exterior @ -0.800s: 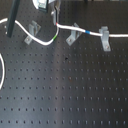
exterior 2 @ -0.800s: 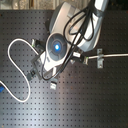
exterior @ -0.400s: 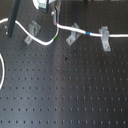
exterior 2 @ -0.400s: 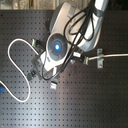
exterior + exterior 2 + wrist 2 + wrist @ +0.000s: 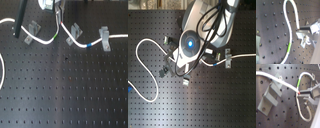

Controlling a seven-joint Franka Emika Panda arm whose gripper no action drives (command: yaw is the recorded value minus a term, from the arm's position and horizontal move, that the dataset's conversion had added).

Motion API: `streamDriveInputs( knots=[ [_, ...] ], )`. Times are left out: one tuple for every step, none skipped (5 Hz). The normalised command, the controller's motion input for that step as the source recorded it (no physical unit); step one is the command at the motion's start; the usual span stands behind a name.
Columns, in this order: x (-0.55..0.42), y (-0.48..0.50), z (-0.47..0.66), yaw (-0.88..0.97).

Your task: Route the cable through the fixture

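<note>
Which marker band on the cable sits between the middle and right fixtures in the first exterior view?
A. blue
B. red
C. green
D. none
A: in the first exterior view the cable shows a blue band between the middle fixture and the right fixture.

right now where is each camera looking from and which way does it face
First exterior view: off the arm, looking down at an angle across the board; shows the cable, three clips, and the gripper at top.
Second exterior view: overhead, facing straight down; the arm's body covers the middle.
First wrist view: on the gripper, close to the board; shows fingers at the cable.
Second wrist view: on the gripper, other side; fingers beside the cable.
Shared: the cable's green band shows in both wrist views.
</note>
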Motion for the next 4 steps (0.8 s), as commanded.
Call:
streamDriveInputs(
  knots=[
    [0.278,-0.449,-0.17,-0.18],
    [0.396,-0.58,-0.05,-0.12],
    [0.235,-0.474,-0.01,-0.04],
    [0.035,-0.046,-0.02,-0.03]
  ],
)
